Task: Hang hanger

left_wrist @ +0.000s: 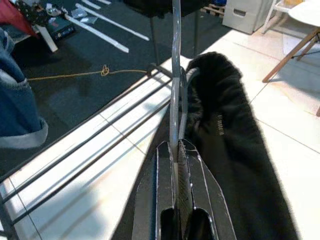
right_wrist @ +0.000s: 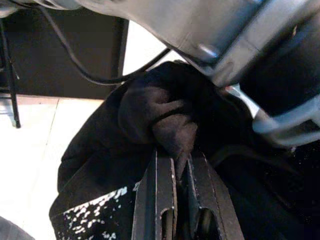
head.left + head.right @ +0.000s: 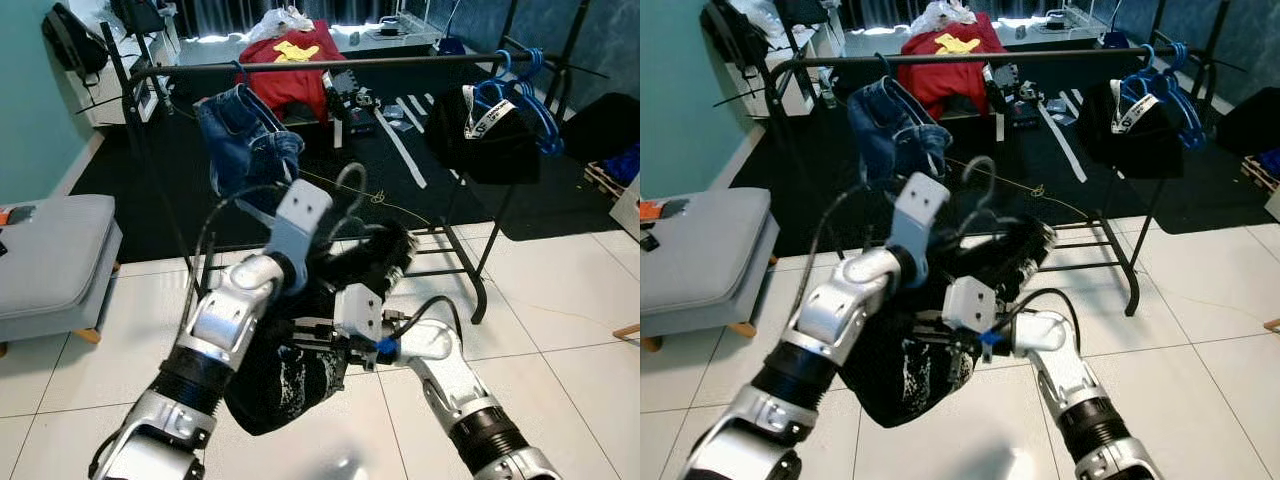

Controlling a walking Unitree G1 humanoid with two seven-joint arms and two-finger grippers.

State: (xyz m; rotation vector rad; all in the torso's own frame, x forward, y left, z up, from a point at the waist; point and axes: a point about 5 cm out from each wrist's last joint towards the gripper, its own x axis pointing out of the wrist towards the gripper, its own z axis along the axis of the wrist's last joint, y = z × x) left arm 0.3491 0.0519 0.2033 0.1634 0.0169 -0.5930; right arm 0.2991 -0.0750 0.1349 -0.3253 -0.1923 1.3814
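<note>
While its grey wire hook rises free in front of the clothes rack, the hanger [image 3: 352, 190] is held low between the robot's two arms, carrying a black garment [image 3: 285, 385] with a white speckled print that hangs down over the white tiled floor [image 3: 560, 300]. The left tool [image 1: 176, 150] has its two black fingers pressed together on the hanger's metal neck, just below the hook, with the garment's dark collar bunched right beside them. The right tool [image 2: 174, 162] is pinching a fold of the black garment between its fingers, close under the left arm's silver wrist. Both tools are near each other, below the level of the rack's top bar. Behind them stands the black clothes rack [image 3: 330, 65], its horizontal bar running across the scene. A pair of blue jeans [image 3: 245, 140] hangs from the bar on the robot's left, and a black garment with a white strap [image 3: 485, 130] hangs on blue hangers [image 3: 525, 85] toward the right end. A red cloth with a yellow patch [image 3: 295, 60] lies beyond the bar over the dark carpet. A grey padded bench [image 3: 50, 265] stands by the teal wall on the left.
</note>
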